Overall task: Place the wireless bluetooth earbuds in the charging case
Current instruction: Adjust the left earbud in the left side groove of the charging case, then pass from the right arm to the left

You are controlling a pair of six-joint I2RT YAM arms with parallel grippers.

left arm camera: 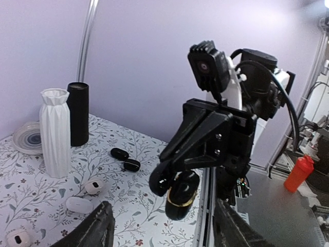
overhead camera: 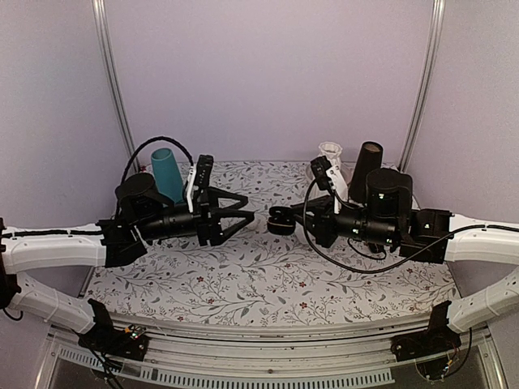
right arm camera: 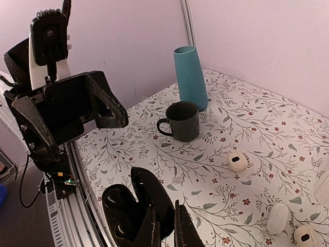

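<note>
We see the right hand [right arm camera: 165, 225] clamped tight on the charging case [right arm camera: 121, 216], its two fingers [right arm camera: 151, 231] pinching the raised lid. The case hangs open with the hollow base facing the right wrist camera. From the top view the case hangs over mid-counter between the two hands, just beside the tips of the left hand [overhead camera: 250, 207]. It hangs well above the counter [overhead camera: 268, 284]. The left hand is spread wide with nothing between its fingers [left arm camera: 97, 226], and it points at the case. Both earbuds [left arm camera: 125, 159] lie on the counter just beside each other, outside the case and well apart from it. They are near the black cylinder [left arm camera: 78, 113] and the white vase [left arm camera: 55, 131], at the back on the right arm's side. Three white pebble pieces [left arm camera: 78, 204] are scattered on the floral surface nearer the left wrist camera than the earbuds. A plate [left arm camera: 28, 138] sits behind the white vase. A dark mug [right arm camera: 182, 121] stands upright in front of the teal vase [right arm camera: 190, 77] on the left arm's side, the two close together. An orange bottle [left arm camera: 299, 172] stands off the counter in the left wrist view. Earbuds not yet in the case, and neither hand is touching them.
</note>
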